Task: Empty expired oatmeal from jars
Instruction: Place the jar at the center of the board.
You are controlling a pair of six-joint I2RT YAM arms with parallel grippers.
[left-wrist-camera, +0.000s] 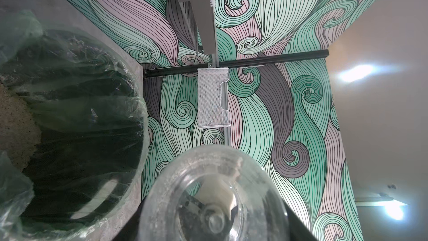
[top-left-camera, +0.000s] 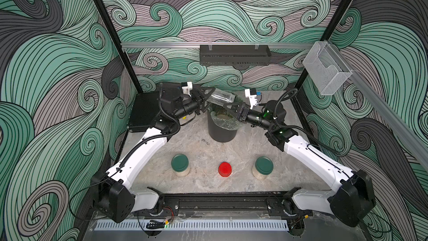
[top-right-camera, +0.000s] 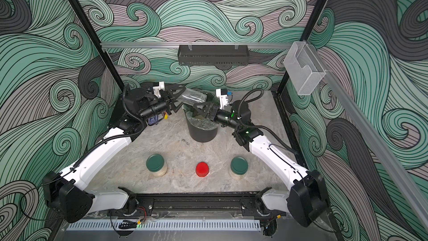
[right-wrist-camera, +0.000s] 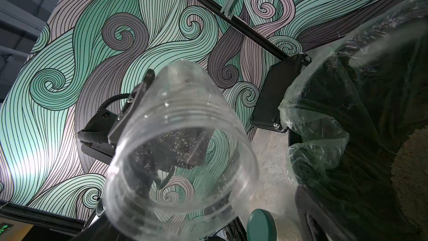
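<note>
My left gripper (top-left-camera: 206,99) is pinched on the bottom end of a clear jar (top-left-camera: 221,96). The jar is smooth round glass with screw ridges near its mouth. It lies tipped on its side just above the middle of both top views, over the black bin (top-left-camera: 221,134). It has no lid and looks empty. Only tiny pale crumbs (right-wrist-camera: 180,140) stick inside.

My right gripper (top-left-camera: 230,111) is spread wide with nothing in it, just under the jar's mouth by the bin's rim.

The bin is a tall round tub with a crinkly see-through liner (left-wrist-camera: 76,112). A tan, crumbly heap of oatmeal (top-left-camera: 222,117) sits inside it.

Low in the frame, on the gray stone-look table (top-left-camera: 203,144), a green-lidded jar (top-left-camera: 180,165) stands at the left and a second green-lidded jar (top-left-camera: 263,167) at the right. Both are short and round with flat lids, and pale oatmeal shows through the glass. Between them is a red ribbed lid (top-left-camera: 225,169). I cannot tell if there is glass under it.

In the left wrist view the jar's bottom is blurry and cut off at the lower edge. The bin runs off the left edge there.
</note>
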